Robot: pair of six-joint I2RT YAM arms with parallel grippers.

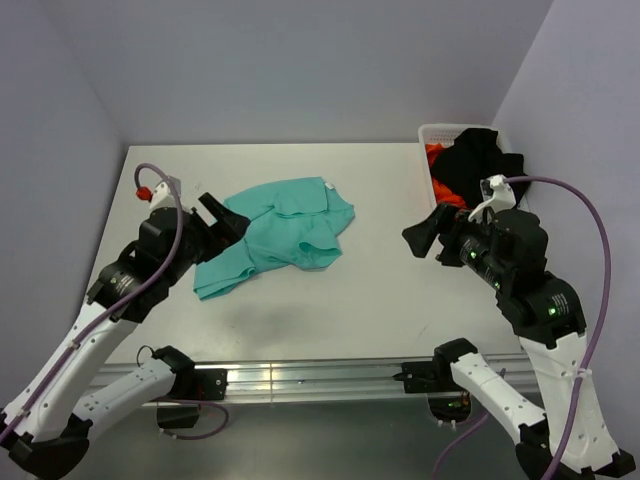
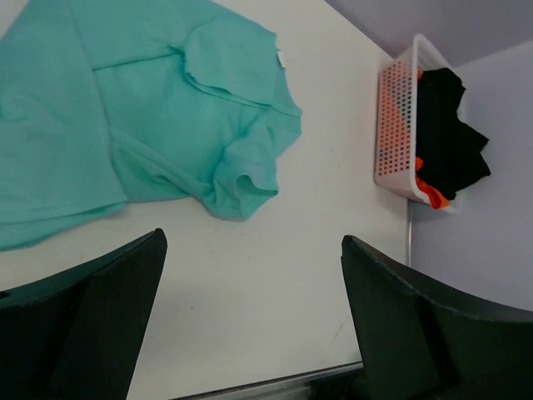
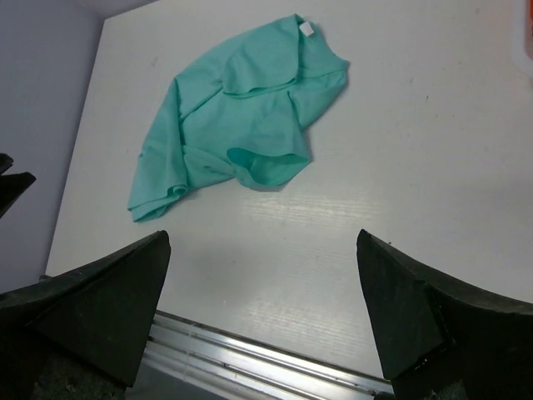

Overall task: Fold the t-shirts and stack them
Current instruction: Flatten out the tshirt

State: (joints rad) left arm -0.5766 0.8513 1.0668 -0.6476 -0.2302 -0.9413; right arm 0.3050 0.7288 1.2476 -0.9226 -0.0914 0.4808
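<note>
Hanging released at the left edge of the crumpled green shirt [image 1: 280,235] in the middle, the left gripper [image 1: 227,218] should pinch one hem corner. The right gripper [image 1: 420,238], likewise released and empty, should take the opposite edge; more shirts [image 1: 478,158] wait in the far-right basket [image 1: 436,130].

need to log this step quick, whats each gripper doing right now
Left gripper: open, holding nothing.
Right gripper: open, holding nothing.

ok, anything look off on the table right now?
The teal t-shirt lies crumpled and bunched, not flat. In the white basket at the far right, a black t-shirt hangs over the rim, with orange-red cloth under it. Nothing looks damaged.
</note>
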